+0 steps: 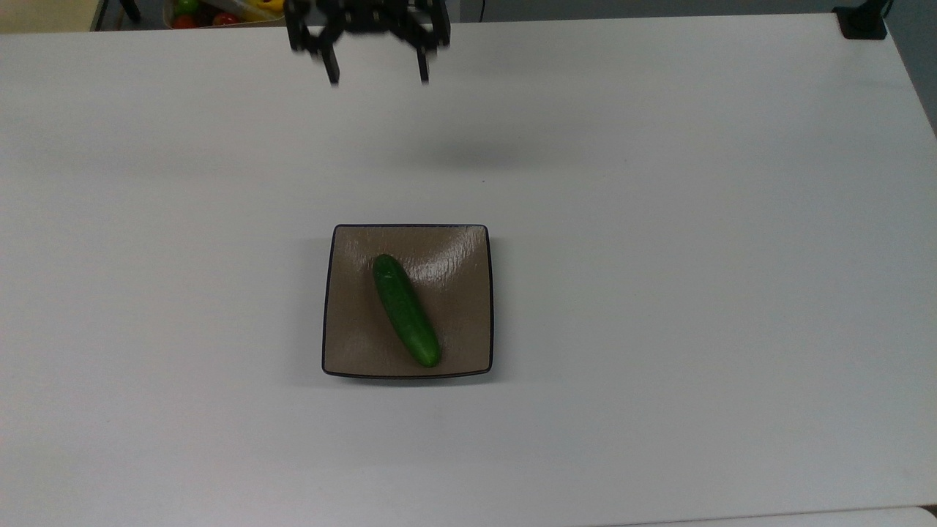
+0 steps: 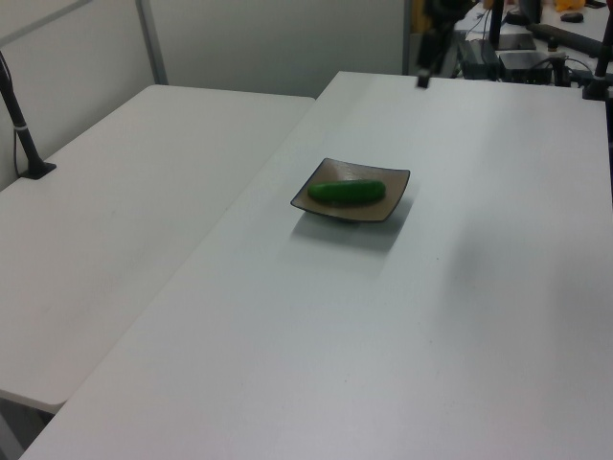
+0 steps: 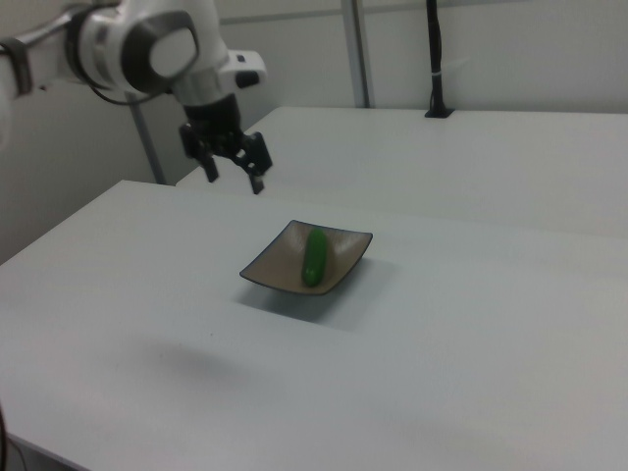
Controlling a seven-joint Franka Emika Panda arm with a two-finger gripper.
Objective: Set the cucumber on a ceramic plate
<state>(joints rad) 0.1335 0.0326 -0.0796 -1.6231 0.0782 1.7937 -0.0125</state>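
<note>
Cucumber (image 1: 405,310) lies diagonally inside the ceramic plate (image 1: 461,351), its ends short of the black rim. The plate sits near the middle of the white worktop (image 1: 695,293), with bare surface on all sides and every worktop edge well apart from it. The claw (image 1: 379,75) hangs released, fingers spread and holding nothing, raised above the worktop's far edge in the top view, well clear of the plate. In the right view the claw (image 3: 234,182) is left of the plate (image 3: 270,270).

The cucumber (image 1: 406,310) lies diagonally on the ceramic plate (image 1: 351,344), mid-table (image 1: 695,256). The gripper (image 1: 378,77) hangs with fingers spread, well apart beyond the plate's far edge.
</note>
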